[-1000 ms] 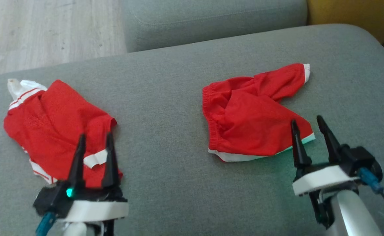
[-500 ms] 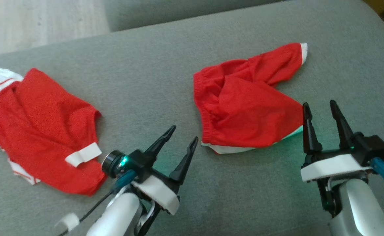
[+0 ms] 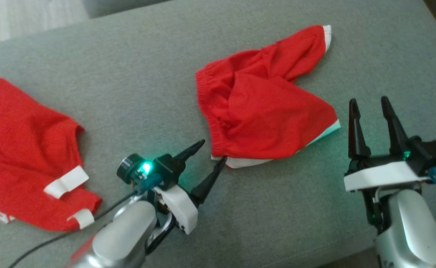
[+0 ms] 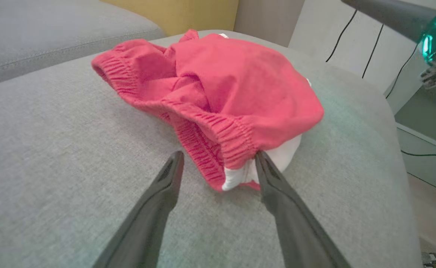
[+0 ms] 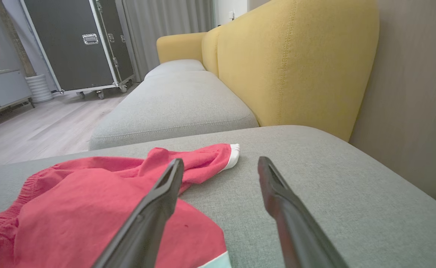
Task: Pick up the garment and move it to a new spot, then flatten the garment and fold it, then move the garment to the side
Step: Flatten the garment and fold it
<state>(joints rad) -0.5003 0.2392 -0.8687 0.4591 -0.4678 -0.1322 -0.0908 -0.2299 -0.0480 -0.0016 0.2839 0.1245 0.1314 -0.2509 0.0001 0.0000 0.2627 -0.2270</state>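
Where the left pincer (image 3: 213, 150) sits: low over the grey cushion (image 3: 147, 74), fingers spread and gripping nothing, aimed at the near corner of the red shorts (image 3: 262, 119).
Contact: in the left wrist view the elastic waistband corner lies between the two fingers, with one finger against the white hem there.
Right pincer (image 3: 368, 99): fingers likewise parted and empty, just beside the shorts' white-edged leg corner, with a gap to the cloth in the head view.
Shorts' place: crumpled mid-cushion between the two pincers, one leg trailing toward the far edge.
Second red garment (image 3: 20, 149): at the robot's left, white-trimmed, well apart from the shorts.
Beyond: yellow backrest (image 5: 296, 63), wood floor (image 5: 35, 130), black wheeled case (image 5: 87, 44).
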